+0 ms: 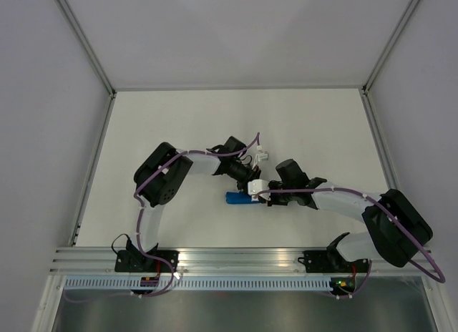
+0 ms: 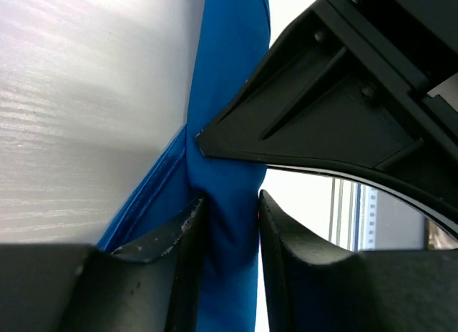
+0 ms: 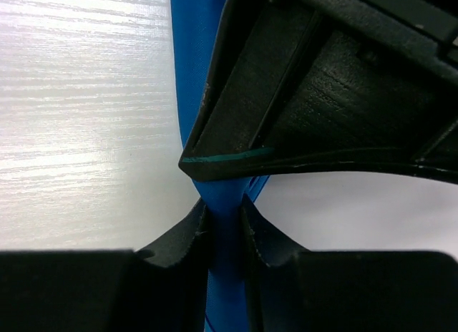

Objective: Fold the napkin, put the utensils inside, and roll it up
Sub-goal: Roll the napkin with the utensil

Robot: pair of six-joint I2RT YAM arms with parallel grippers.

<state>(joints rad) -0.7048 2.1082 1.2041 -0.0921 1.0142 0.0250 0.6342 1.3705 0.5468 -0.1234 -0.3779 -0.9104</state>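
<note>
The napkin (image 1: pixel 236 198) is a short bright blue bundle lying mid-table, between the two wrists. My left gripper (image 1: pixel 252 183) comes down on it from behind. In the left wrist view the blue napkin (image 2: pixel 229 96) fills the gap of the left gripper (image 2: pixel 227 221), touching both jaws. My right gripper (image 1: pixel 262 197) reaches in from the right. In the right wrist view it (image 3: pixel 225 217) pinches a narrow fold of the napkin (image 3: pixel 193 60). Each wrist view shows the other gripper's black finger (image 2: pixel 322 110) (image 3: pixel 322 96) close above the cloth. The utensils are hidden.
The white table (image 1: pixel 179 124) is boxed in by pale walls with metal posts (image 1: pixel 86 38) at the back corners. An aluminium rail (image 1: pixel 236 257) runs along the near edge, where both arm bases sit.
</note>
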